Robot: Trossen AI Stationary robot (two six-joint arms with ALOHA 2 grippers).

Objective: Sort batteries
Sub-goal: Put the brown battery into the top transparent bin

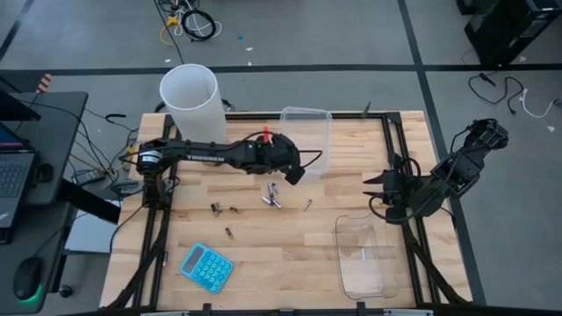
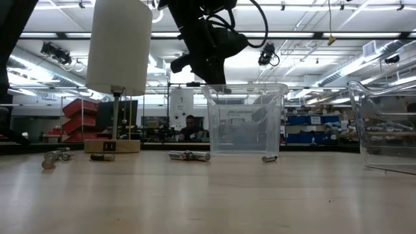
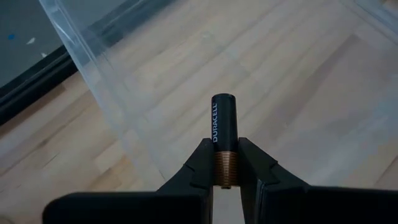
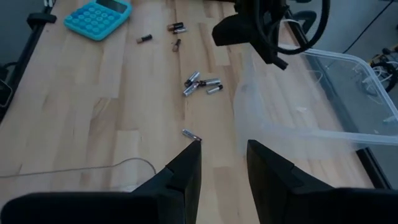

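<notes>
My left gripper [image 1: 294,173] is shut on a black-and-copper battery [image 3: 224,121], raised above the table at the near left corner of the far clear tub [image 1: 307,132]. In the low view it hangs above that tub [image 2: 244,120]. Several loose batteries lie on their sides on the wood: a small cluster [image 1: 270,198], one [image 1: 307,204] to its right, and others [image 1: 213,208] [image 1: 228,233] farther left. My right gripper [image 4: 224,155] is open with nothing between its fingers, held above the table's right side [image 1: 378,189]. My left gripper pinches the battery's copper end [image 3: 226,165] between its two fingers. The battery lies along the fingers, and its black end [image 3: 224,99] sticks out beyond the fingertips. It slants downward, lifted clear of the table, close to the tub's clear wall [image 3: 106,93].
A second clear tub [image 1: 364,254] stands at the near right. A blue calculator [image 1: 206,266] lies near the front left. A tall white cylinder [image 1: 189,101] stands at the far left. A black frame [image 1: 158,219] runs along the table's sides.
</notes>
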